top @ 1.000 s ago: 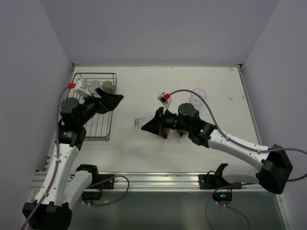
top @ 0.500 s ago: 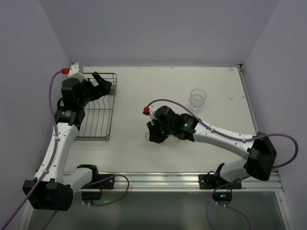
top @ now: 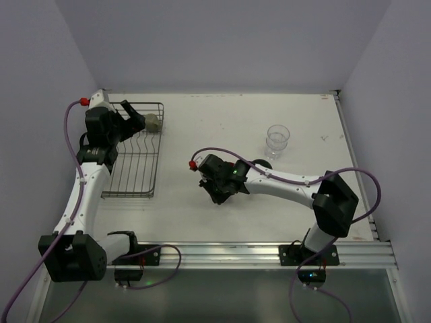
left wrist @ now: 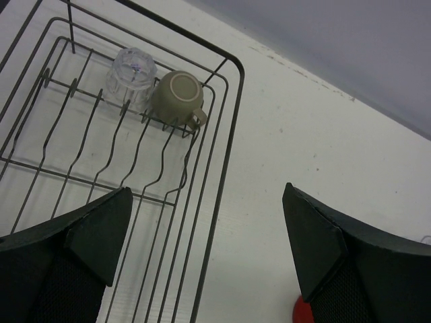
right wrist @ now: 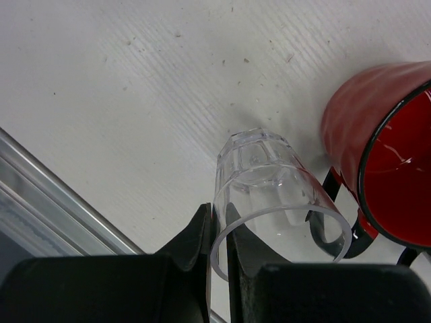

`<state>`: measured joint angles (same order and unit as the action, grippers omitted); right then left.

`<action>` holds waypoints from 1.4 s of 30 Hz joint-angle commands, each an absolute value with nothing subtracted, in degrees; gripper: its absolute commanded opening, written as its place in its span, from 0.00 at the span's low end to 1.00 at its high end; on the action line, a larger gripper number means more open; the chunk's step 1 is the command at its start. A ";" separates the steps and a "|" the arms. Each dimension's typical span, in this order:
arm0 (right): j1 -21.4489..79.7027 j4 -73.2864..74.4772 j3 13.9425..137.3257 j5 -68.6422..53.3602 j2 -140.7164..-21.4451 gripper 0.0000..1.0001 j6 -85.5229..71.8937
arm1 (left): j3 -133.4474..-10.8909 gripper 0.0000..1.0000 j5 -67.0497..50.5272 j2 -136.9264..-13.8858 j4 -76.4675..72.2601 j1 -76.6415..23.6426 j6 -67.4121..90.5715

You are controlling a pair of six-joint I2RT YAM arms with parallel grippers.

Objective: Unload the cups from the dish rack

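The dish rack (top: 132,176) lies at the far left and also shows in the left wrist view (left wrist: 222,145). An upturned greyish-tan cup (left wrist: 178,96) and an upturned clear tumbler (left wrist: 133,69) sit at its far end; the tan cup also shows from above (top: 153,122). My left gripper (left wrist: 205,249) is open and empty above the rack's right rim (top: 135,118). My right gripper (right wrist: 219,245) is shut on the wall of a clear tumbler (right wrist: 266,175), low over the table centre (top: 219,190). A red mug (right wrist: 380,134) stands right beside it.
Another clear tumbler (top: 277,138) stands upright at the far right. A dark rounded thing (top: 263,163) sits half hidden behind my right forearm. The metal rail of the table's near edge (right wrist: 47,178) runs close to the held tumbler.
My left gripper has swung back and left to the rack's far end. My right gripper has moved nearer with the clear tumbler, turning downward.
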<state>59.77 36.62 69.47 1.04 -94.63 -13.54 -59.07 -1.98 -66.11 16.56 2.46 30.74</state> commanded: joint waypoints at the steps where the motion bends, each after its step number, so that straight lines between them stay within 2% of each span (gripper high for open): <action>1: 60.47 39.11 73.29 2.29 -96.67 0.04 -11.43 | -57.92 1.00 1.32 -64.86 12.31 3.25 29.62; 7: 60.56 40.17 75.58 3.16 -101.16 0.06 -10.99 | -57.39 1.00 0.79 -65.13 11.87 3.43 29.27; 17: 60.47 39.38 76.64 2.11 -102.22 0.26 -10.46 | -57.83 1.00 0.44 -64.69 12.39 4.48 28.48; 25: 60.47 39.02 77.08 2.29 -99.85 0.32 -10.63 | -58.53 1.00 0.44 -64.60 12.92 4.75 28.56; 26: 60.47 38.85 77.17 2.37 -97.93 0.33 -10.81 | -58.71 1.00 0.27 -64.60 13.01 4.75 28.74; 30: 60.47 36.66 76.38 2.99 -90.81 0.49 -11.51 | -59.15 1.00 0.26 -64.77 13.62 4.75 29.09; 31: 60.47 36.22 75.85 3.08 -89.14 0.57 -11.69 | -59.24 1.00 0.26 -64.95 13.88 4.75 29.09; 35: 60.47 33.40 73.66 3.16 -80.79 0.75 -12.74 | -59.68 1.00 1.40 -65.83 14.41 4.75 28.74; 38: 60.47 30.86 70.76 3.43 -74.20 0.81 -13.53 | -60.64 1.00 3.16 -68.46 14.42 4.66 27.86; 42: 60.47 23.93 64.88 3.25 -65.76 0.79 -14.59 | -62.84 0.92 2.81 -74.52 13.97 4.75 26.81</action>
